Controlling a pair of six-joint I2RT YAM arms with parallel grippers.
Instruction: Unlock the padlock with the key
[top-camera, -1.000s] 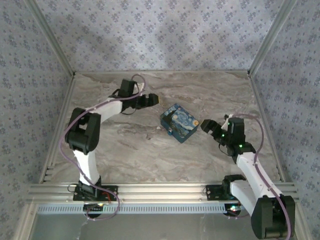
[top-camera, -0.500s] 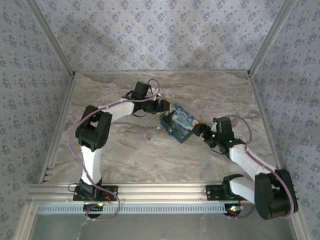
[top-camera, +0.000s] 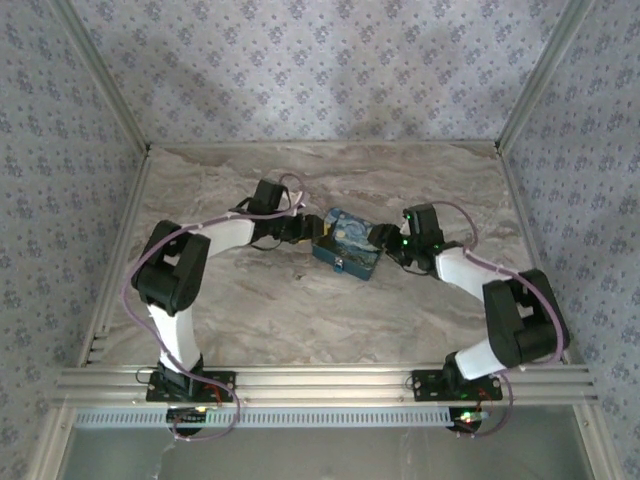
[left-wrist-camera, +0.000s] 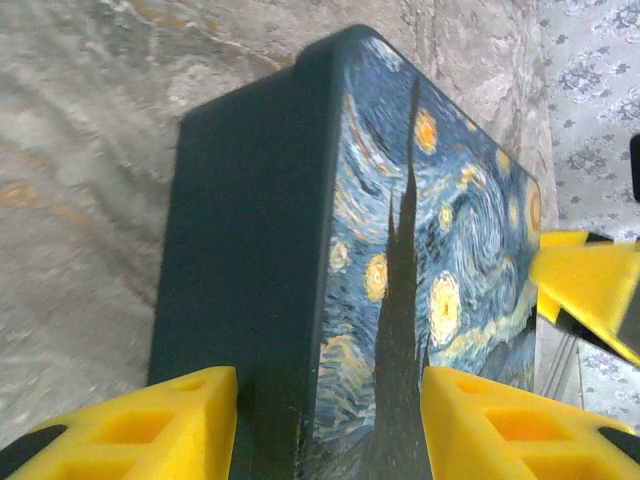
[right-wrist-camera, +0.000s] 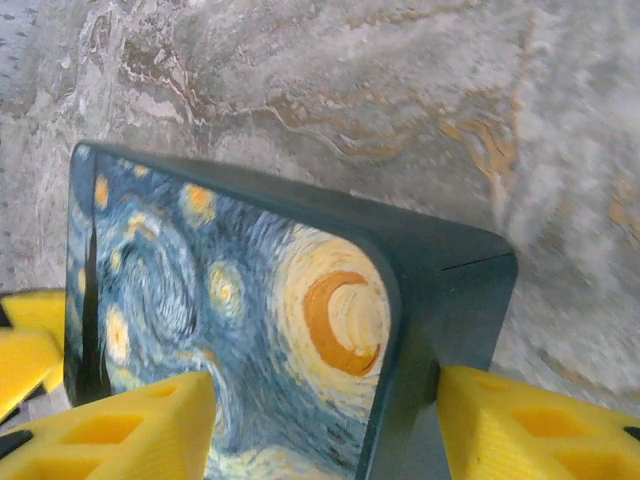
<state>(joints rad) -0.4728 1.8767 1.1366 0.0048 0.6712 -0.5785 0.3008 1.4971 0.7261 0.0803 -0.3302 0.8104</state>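
The left end effector (top-camera: 305, 232) and right end effector (top-camera: 385, 238), both spread, straddle opposite ends of the box (top-camera: 347, 246), seemingly rigid, light and slick; grip its side walls.

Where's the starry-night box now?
Mid-table in the top view, the box sits between the left hand and the right hand, a corner inside each hand's open fingers.

A tabletop (top-camera: 300, 320) with a grey-and-tan marble pattern fills the floor of the enclosure. Three walls rise around it, the back wall (top-camera: 320, 70), the left wall (top-camera: 45, 200) and the right wall (top-camera: 605, 200), all papered in pale blue-grey with a small repeating floral motif. Aluminium posts (top-camera: 102, 75) run up the two back corners, and a grooved aluminium rail (top-camera: 320, 380) borders the near edge. The light is soft and even.
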